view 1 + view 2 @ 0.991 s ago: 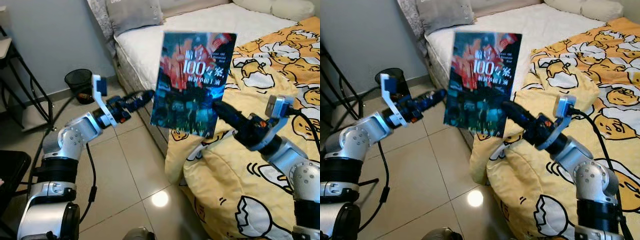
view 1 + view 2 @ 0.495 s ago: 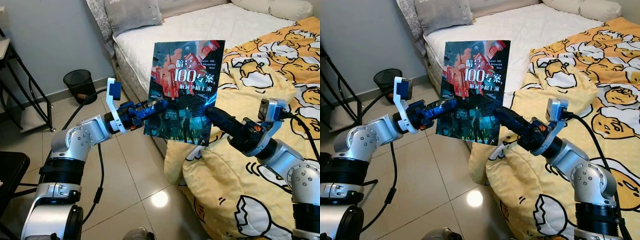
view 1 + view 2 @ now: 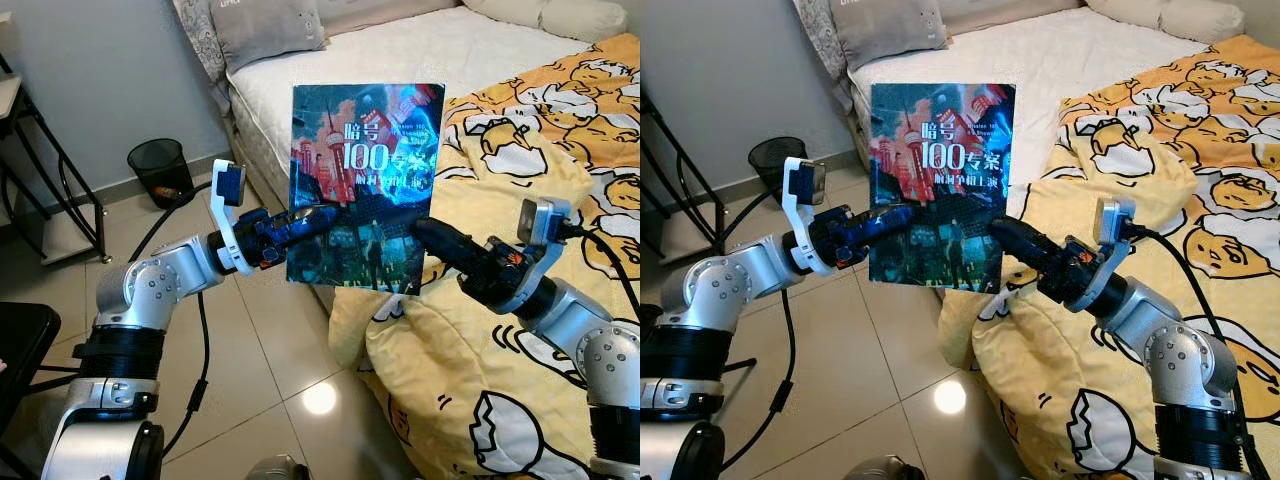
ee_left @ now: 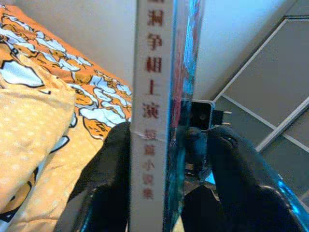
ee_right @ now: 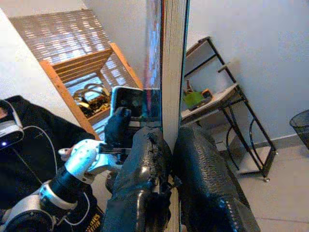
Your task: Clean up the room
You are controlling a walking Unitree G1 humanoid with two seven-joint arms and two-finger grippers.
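So the robot's got a book (image 3: 364, 187) held up in the air in front of it, cover facing the head camera, standing pretty much upright over the spot where the tiled floor (image 3: 240, 330) meets the side of the bed (image 3: 400, 50). Only the right pincer is holding it. The left pincer (image 3: 318, 218) comes in from the left and has its fingers open around the book's lower left edge; in the left wrist view you can see its two black fingers (image 4: 108, 174) on either side of the white spine, not closed on it. The right pincer (image 3: 424, 234) reaches in from the right and is clamped on the lower right edge, and the right wrist view shows its fingers (image 5: 145, 164) pressed against both sides of the page block.

Behind the book there's a yellow duvet (image 3: 520, 300) with a cartoon egg print bunched along the near edge of the bed, plus a grey pillow (image 3: 265, 30) at the far corner. A black mesh bin (image 3: 160, 168) sits on the floor by the wall, next to a black metal rack (image 3: 40, 160).
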